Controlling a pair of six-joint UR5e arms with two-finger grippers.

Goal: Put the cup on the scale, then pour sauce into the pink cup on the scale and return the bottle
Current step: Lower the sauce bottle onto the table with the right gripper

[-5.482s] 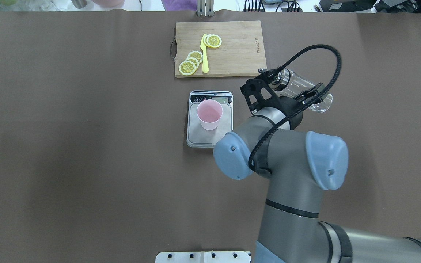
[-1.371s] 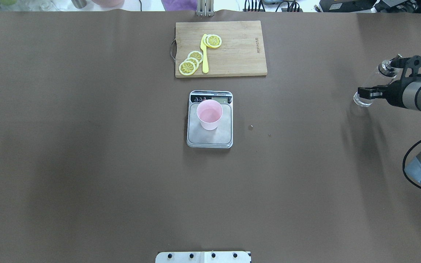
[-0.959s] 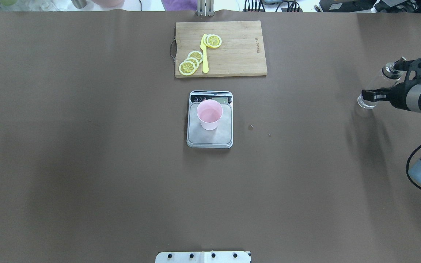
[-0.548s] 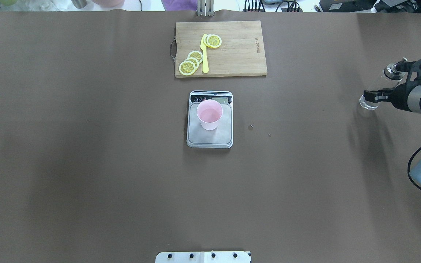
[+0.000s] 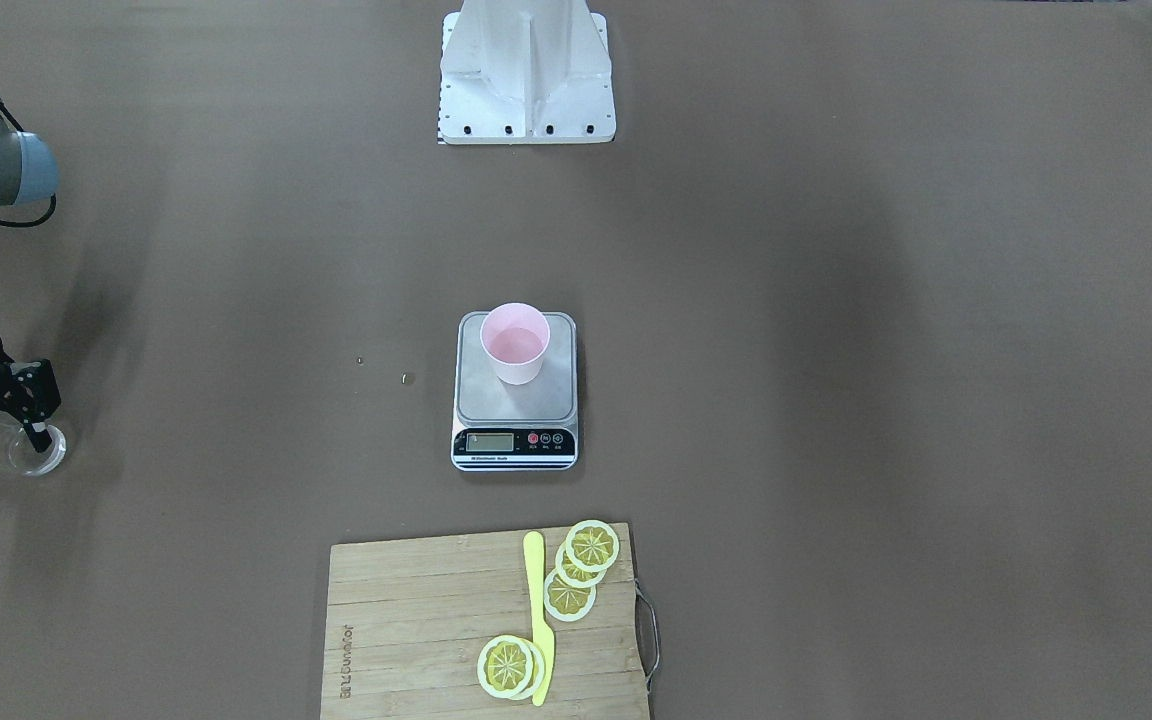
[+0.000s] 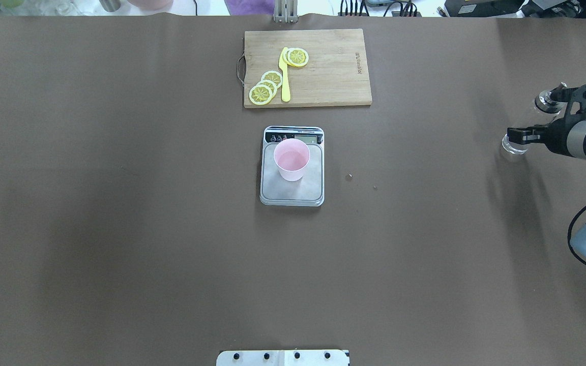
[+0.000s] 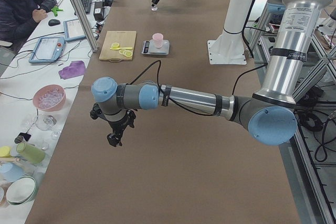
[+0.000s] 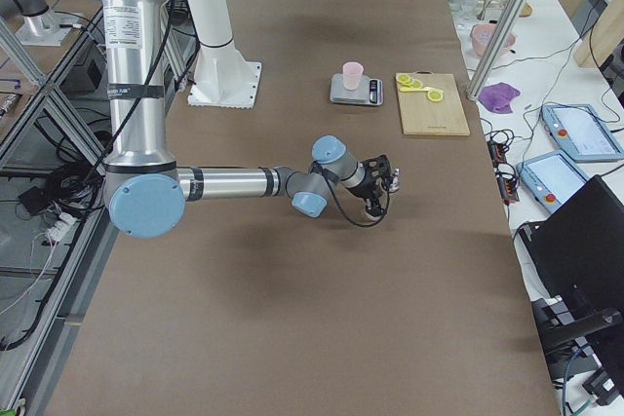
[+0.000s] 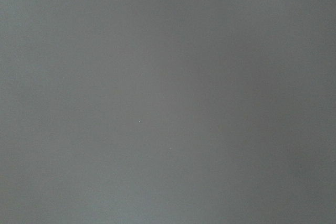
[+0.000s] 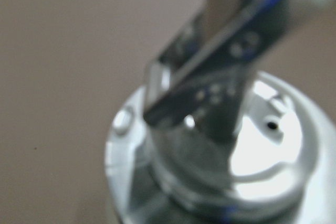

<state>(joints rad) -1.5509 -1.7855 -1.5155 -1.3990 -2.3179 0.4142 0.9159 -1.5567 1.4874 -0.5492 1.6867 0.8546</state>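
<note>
Though blurred close up, clear upright bottle [image 6: 511, 146], silver spout cap, apparently clamped in right claw [image 6: 522, 133].

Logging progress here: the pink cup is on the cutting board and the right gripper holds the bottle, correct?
No. The overhead view shows the pink cup on the scale, not the cutting board. The right gripper does hold the bottle.

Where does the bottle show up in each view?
Exterior front-facing: bottle at the far left edge, just below mid-height.
Overhead exterior: bottle at the far right edge, upper part.
Exterior left: bottle tiny, top centre, under the far arm.
Exterior right: bottle mid-picture, at the near arm's tip.
Left wrist: not in it.
Right wrist: bottle cap close up, blurred.
Shared landmark: the scale bearing the cup.
</note>
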